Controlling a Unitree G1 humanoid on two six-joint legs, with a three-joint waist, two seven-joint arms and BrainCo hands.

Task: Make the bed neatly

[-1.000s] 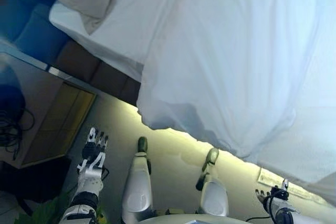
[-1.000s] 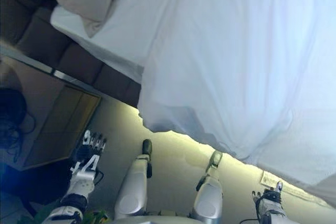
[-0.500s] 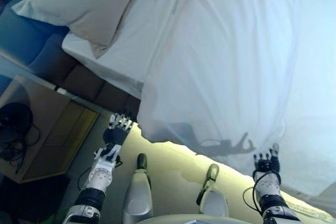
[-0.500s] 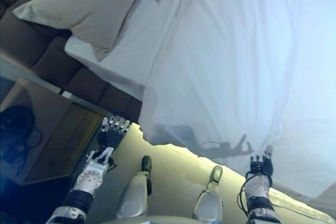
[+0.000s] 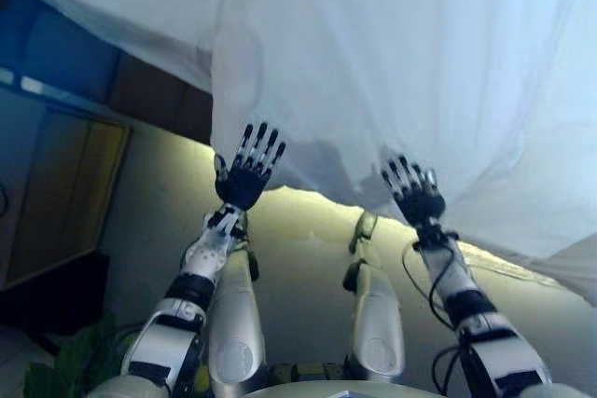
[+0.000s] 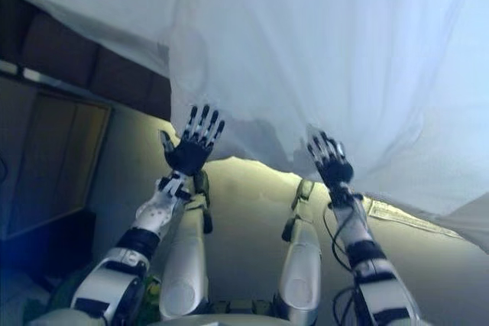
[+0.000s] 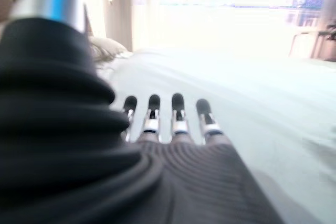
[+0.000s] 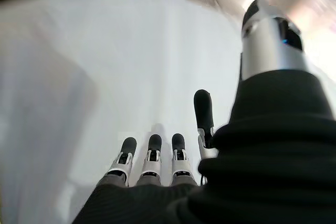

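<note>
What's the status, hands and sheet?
Left hand open, fingers straight, at the hanging edge of the white sheet. Right hand open, same edge. Neither grips the sheet. Nothing in the way.

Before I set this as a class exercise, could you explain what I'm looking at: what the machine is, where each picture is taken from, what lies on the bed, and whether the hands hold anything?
This is a two-legged humanoid robot sitting at a bedside. Two pictures come from cameras in its head, looking down; the other two come from cameras on its wrists, looking along each hand. On the bed lies a white duvet, its edge hanging over the side. The left hand and the right hand are both raised toward that hanging edge with fingers straight and spread. Neither hand holds anything; the wrist views show straight fingers with only white bedding beyond them.
</note>
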